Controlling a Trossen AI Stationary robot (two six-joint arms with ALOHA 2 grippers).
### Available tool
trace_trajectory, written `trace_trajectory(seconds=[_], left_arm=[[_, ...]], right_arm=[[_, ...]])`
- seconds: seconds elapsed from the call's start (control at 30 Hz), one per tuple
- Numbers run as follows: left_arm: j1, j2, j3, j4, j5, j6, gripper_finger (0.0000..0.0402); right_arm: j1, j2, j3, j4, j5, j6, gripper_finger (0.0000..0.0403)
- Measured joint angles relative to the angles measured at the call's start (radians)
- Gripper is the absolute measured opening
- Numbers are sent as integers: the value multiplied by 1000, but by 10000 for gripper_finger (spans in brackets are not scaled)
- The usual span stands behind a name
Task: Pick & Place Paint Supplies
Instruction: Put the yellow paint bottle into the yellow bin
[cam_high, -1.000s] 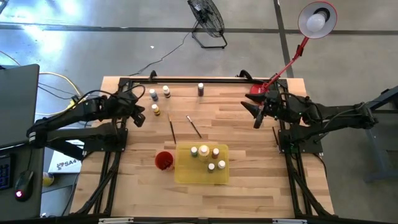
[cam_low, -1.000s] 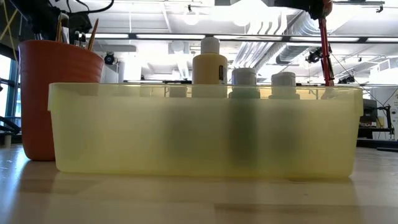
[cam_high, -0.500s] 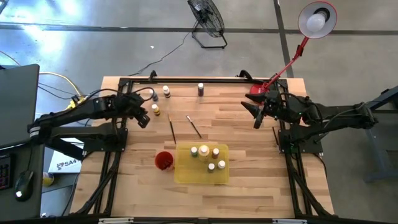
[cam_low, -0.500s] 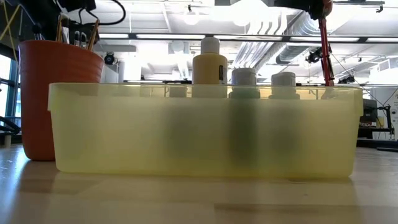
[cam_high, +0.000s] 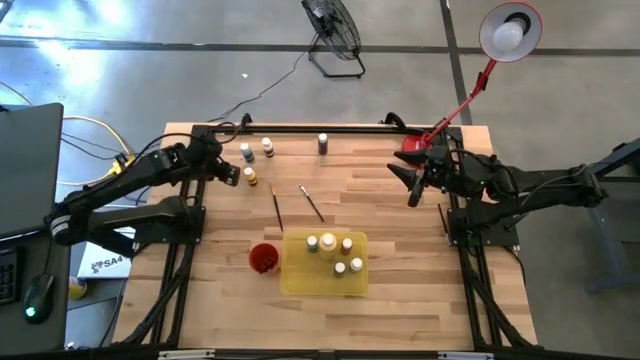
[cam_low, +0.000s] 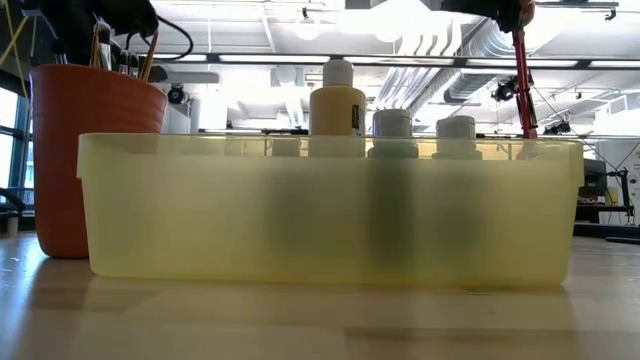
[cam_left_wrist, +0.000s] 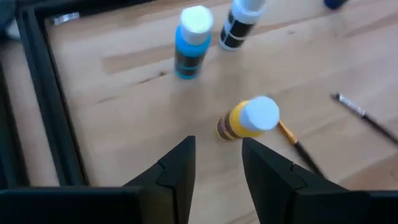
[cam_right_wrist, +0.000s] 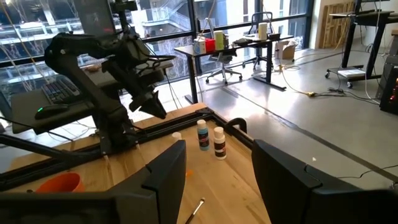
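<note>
Paint supplies are split between two spots, taking the yellow tray (cam_high: 294, 282) as the landmark. Five bottles already stand upright inside it, among them the larger yellow bottle (cam_low: 337, 100), whose cap rises above the tray wall in the low view. That suggests the tray is the drop-off for bottles. Touching or just beside the tray's left edge stands the red cup (cam_high: 263, 258), with brush handles poking out of it — evidently the place for brushes.

Well beyond the tray, toward the far left corner of the table, the unsorted bottles wait: a blue bottle (cam_left_wrist: 191, 42), a black-labelled bottle (cam_left_wrist: 241, 22) and a yellow-orange bottle (cam_left_wrist: 248, 119), all standing. A dark bottle (cam_high: 322, 143) stands alone farther along the far edge. Two paintbrushes (cam_high: 275, 207) lie loose between that group and the tray.

The left gripper (cam_high: 228, 173) hovers over this far group, fingers part-way open with nothing between them. The yellow-orange bottle sits just ahead of the gap — probably the next pick, with the jaws opening to fit round its cap.

The right gripper (cam_high: 412, 184) waits well to the tray's far right, jaws apart and empty.
</note>
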Motion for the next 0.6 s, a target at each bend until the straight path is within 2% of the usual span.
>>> trace_trajectory(seconds=[0.17, 0.4, 0.6], left_arm=[[20, 54, 0, 75, 103, -39, 130], [20, 243, 0, 95, 136, 22, 130], [20, 359, 38, 98, 296, 79, 130]], right_arm=[[0, 0, 0, -1, 0, 2, 174], [0, 0, 0, -6, 0, 2, 174], [0, 0, 0, -14, 0, 22, 174]])
